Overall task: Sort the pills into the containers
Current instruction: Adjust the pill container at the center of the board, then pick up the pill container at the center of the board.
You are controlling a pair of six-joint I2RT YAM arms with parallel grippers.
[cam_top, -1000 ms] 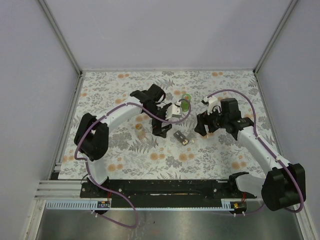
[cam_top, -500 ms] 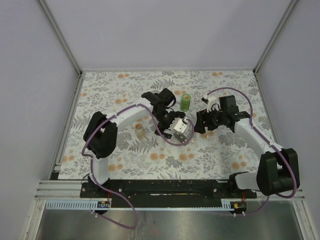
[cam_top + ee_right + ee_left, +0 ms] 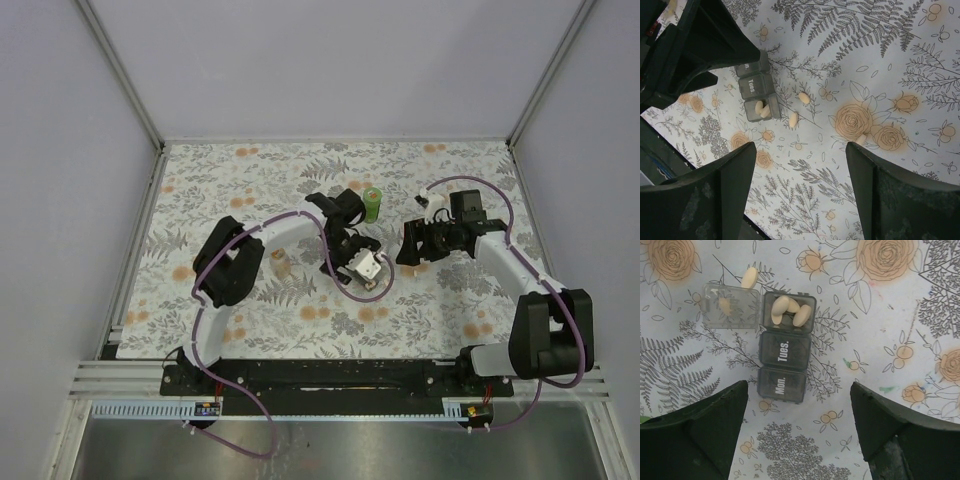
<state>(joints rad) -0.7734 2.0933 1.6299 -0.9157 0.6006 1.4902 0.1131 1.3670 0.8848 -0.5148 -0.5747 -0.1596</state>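
Observation:
A grey pill box [image 3: 784,354] with lids marked "Mon." and "Tues." lies flat on the flowered table [image 3: 890,315]. Its third cell [image 3: 788,311] stands open with several beige pills in it, the clear lid [image 3: 732,306] folded out to the left. One loose pill [image 3: 749,277] lies by that lid. My left gripper [image 3: 799,390] hovers open just near of the box, nothing between its fingers. My right gripper [image 3: 801,150] is open too, above bare table. It sees the box [image 3: 755,87] and three loose pills [image 3: 804,97] [image 3: 793,119] [image 3: 860,139].
A green bottle [image 3: 372,203] stands upright behind the left wrist. A small tan bottle [image 3: 281,265] stands on the near side of the left forearm. The right gripper [image 3: 408,245] sits just right of the left wrist. Grey walls close in the table on three sides.
The left arm has swung right and toward the near side until its wrist covers the pill box in the top view. Its jaws have narrowed slightly. The right arm drew back a little.

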